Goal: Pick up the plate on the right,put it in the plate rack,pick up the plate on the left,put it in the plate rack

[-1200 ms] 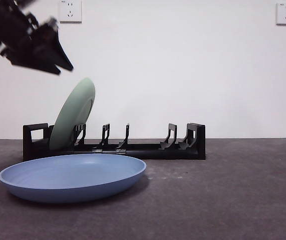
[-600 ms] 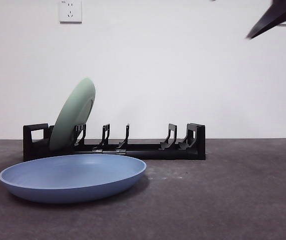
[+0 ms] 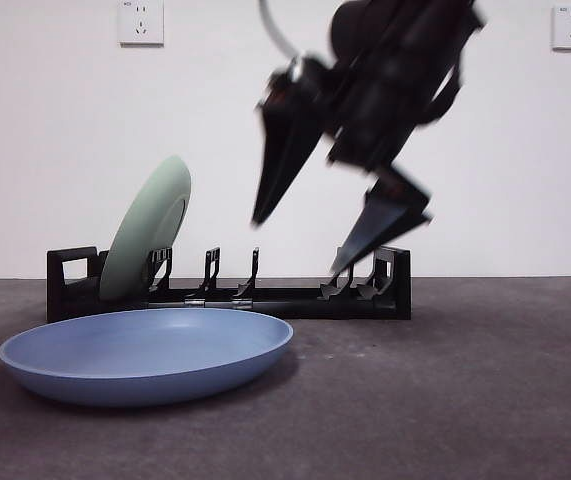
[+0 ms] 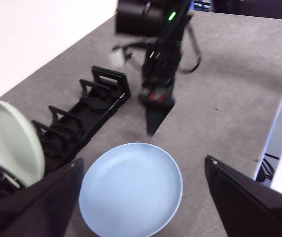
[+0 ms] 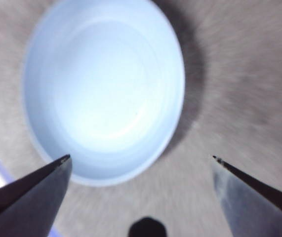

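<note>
Front view: shallow pale-blue plate [image 3: 145, 352] lies flat; right gripper [image 3: 310, 240] jaws spread wide

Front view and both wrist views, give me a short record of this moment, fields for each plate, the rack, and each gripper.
green plate: standing tilted in a slot at one end of the plate rack
blue plate: flat on the table, in front of the rack, not held
right gripper: open, empty, in the air near the blue plate, camera looking down on it
left gripper: open, empty, raised above the table
rack slots: the others hold nothing
</note>
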`<state>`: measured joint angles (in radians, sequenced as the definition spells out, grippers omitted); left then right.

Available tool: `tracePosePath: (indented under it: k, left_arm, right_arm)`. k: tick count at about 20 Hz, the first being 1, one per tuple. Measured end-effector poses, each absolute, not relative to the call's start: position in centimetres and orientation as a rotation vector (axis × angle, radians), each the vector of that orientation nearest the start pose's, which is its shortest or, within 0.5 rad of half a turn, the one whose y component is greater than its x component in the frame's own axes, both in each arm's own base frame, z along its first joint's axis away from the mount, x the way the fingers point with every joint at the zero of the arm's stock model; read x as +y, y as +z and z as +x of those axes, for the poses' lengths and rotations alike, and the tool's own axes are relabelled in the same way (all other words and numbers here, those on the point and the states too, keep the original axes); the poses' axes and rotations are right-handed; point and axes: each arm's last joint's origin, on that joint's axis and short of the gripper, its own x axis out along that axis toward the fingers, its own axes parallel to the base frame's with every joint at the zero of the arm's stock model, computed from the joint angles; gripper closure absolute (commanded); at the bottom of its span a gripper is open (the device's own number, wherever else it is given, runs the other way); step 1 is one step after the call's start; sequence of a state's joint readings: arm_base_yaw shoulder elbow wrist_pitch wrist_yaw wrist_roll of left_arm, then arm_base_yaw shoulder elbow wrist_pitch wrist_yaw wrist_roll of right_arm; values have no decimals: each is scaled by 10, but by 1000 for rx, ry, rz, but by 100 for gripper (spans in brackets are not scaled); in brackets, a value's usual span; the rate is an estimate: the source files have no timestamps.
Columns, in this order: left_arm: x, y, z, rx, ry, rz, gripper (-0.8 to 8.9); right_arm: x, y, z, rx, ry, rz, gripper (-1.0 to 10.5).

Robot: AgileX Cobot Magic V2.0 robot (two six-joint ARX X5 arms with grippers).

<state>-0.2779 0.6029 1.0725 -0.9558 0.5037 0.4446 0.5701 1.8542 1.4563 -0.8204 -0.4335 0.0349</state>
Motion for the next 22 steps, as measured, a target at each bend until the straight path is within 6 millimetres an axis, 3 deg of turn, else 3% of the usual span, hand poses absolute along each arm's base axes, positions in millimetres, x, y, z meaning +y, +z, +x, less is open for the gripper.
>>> tracePosePath:
  k: [2,8,12,16,22]
  left_arm:
    - [-36,373,70,321,-882,367,398]
    - [-44,369,76,362,-921,439,398]
    - [-52,364,82,414,-923,522,398]
    - [-63,359,91,456,-925,613,398]
    - [-84,349,102,516,-958,729,398]
  right_arm:
    - [222,214,312,1299,842,-76,478]
    - [233,192,316,1324,820,-92,479]
    - [237,186,319,1319,809,-79,489]
    - [239,186,319,1304,808,-71,641]
    - [245,176,320,1319,795,-70,640]
